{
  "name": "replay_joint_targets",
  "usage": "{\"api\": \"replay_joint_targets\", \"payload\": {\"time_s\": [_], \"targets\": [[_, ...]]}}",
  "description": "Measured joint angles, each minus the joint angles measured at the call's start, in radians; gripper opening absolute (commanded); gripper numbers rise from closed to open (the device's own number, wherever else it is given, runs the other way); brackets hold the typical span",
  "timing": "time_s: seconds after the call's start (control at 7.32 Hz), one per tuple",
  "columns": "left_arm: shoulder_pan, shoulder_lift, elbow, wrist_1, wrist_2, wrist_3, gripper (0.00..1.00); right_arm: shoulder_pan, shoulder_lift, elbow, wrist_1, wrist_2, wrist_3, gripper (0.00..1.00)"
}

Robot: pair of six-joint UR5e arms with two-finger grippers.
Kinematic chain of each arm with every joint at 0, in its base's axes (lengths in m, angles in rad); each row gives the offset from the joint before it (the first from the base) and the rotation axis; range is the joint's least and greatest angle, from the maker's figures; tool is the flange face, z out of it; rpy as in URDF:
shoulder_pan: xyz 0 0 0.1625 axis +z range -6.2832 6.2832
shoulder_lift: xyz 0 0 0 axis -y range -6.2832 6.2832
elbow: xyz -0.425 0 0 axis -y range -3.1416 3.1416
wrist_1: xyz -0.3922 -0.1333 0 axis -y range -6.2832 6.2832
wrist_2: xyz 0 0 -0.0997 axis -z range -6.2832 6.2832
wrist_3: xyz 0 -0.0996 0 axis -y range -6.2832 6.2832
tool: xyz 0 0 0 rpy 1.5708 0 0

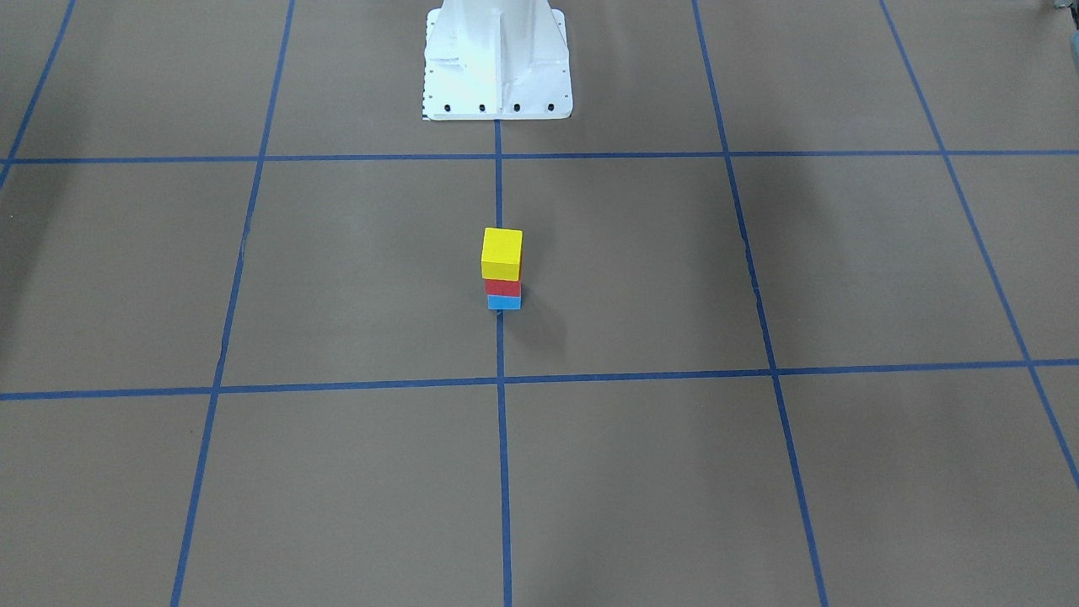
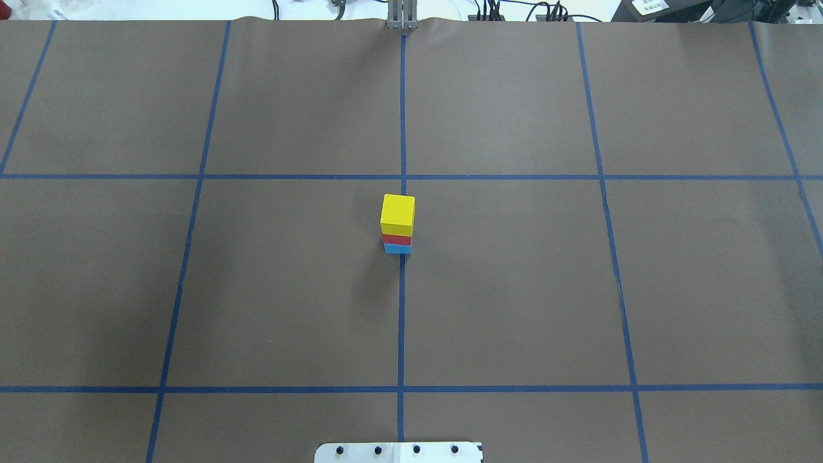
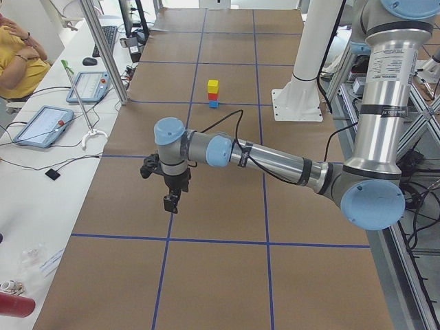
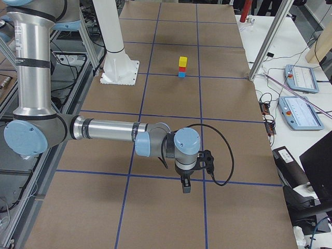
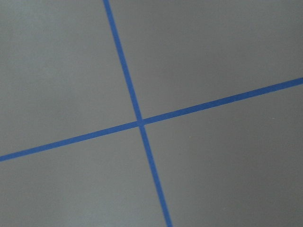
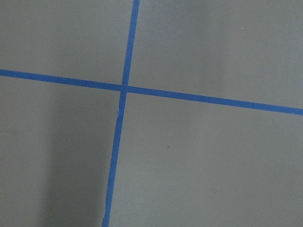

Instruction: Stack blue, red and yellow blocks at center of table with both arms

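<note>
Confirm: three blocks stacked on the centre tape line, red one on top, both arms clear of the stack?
Wrong on one point: the yellow block is on top, not the red block, which sits in the middle over the blue block. The overhead view shows it. The rest holds.

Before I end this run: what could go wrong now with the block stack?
1. The yellow block sits on the red block and blue block, a narrow free-standing tower; a knock to the table could topple it.
2. The left gripper and right gripper hang far off, so they are a risk only if an arm sweeps through the centre.
</note>
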Motion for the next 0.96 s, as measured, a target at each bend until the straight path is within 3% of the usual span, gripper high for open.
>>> {"api": "replay_joint_targets", "payload": {"time_s": [0.27,0.96], "targets": [[-0.039,0.091,0.009,-0.088,-0.056,0.012,1.0,0.0,-0.019,0.0,0.029,0.004,-0.001,1.0],[-0.04,0.097,0.022,-0.133,-0.062,0.012,1.0,-0.001,-0.024,-0.002,0.029,0.012,0.006,1.0]]}}
